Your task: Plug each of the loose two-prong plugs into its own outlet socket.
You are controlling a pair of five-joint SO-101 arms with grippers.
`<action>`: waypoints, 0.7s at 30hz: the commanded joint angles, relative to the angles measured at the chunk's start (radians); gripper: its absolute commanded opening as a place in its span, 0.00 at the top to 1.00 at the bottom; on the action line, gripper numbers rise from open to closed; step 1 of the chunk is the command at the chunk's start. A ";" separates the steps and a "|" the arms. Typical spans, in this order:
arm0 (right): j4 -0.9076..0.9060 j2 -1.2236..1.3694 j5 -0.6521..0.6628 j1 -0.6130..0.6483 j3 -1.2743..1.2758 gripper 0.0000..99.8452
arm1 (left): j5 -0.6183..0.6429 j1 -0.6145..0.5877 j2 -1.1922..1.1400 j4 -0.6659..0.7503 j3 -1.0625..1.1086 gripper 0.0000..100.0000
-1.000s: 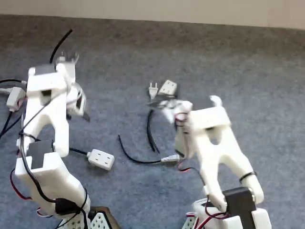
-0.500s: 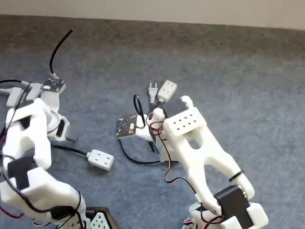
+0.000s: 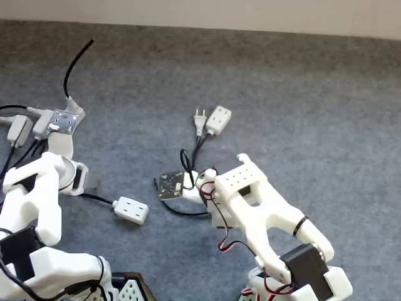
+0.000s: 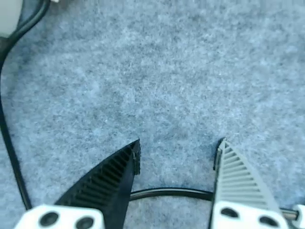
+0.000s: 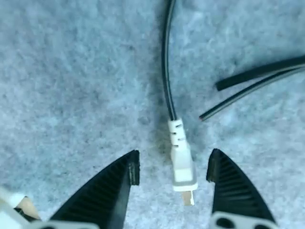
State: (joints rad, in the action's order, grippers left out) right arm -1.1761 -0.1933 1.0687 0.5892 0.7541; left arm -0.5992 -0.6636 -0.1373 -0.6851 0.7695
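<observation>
- High view: the outlet socket (image 3: pixel 131 210) lies on the tabletop (image 3: pixel 313 113), well apart from my right arm, so a carried plug could slip.
- Left wrist view: the left claw (image 4: pixel 178 143) is partly open and empty, astride a cord (image 4: pixel 171 192). Closing may snag it.
- Right wrist view: the right claw (image 5: pixel 174 160) is open and empty. The plug (image 5: pixel 183 169) lies off-centre between the jaws, and I expect twisting.
</observation>
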 commanded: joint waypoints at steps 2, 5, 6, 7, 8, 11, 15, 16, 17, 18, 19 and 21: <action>0.053 -0.012 -0.009 0.019 0.005 0.77 | -0.025 -0.084 -0.053 0.041 0.016 0.77; 0.073 -0.010 -0.034 0.027 0.025 0.77 | -0.025 -0.084 -0.065 0.041 0.016 0.77; 0.094 -0.010 -0.054 0.036 0.036 0.77 | -0.025 -0.084 -0.068 0.041 0.015 0.77; 0.117 -0.010 -0.068 0.045 0.047 0.77 | -0.025 -0.084 -0.068 0.041 0.013 0.77; 0.131 -0.010 -0.075 0.053 0.065 0.78 | -0.025 -0.084 -0.068 0.041 0.013 0.77; 0.151 -0.010 -0.084 0.082 0.108 0.86 | -0.025 -0.084 -0.065 0.041 0.012 0.77; 0.154 -0.012 -0.086 0.088 0.114 0.89 | -0.025 -0.084 -0.068 0.041 0.012 0.77; 0.154 -0.012 -0.086 0.088 0.114 0.89 | -0.025 -0.084 -0.068 0.041 0.013 0.77; 0.154 -0.012 -0.086 0.090 0.114 0.89 | -0.025 -0.084 -0.068 0.041 0.013 0.77; 0.154 -0.012 -0.086 0.090 0.114 0.89 | -0.025 -0.082 -0.068 0.041 0.015 0.77; 0.154 -0.012 -0.086 0.090 0.114 0.89 | -0.025 -0.082 -0.068 0.041 0.015 0.77; 0.154 -0.012 -0.087 0.090 0.114 0.89 | -0.025 -0.082 -0.068 0.041 0.015 0.77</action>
State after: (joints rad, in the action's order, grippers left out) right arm -1.0242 -0.1964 0.9935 0.6567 0.8585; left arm -0.5992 -0.6682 -0.1511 -0.6774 0.7695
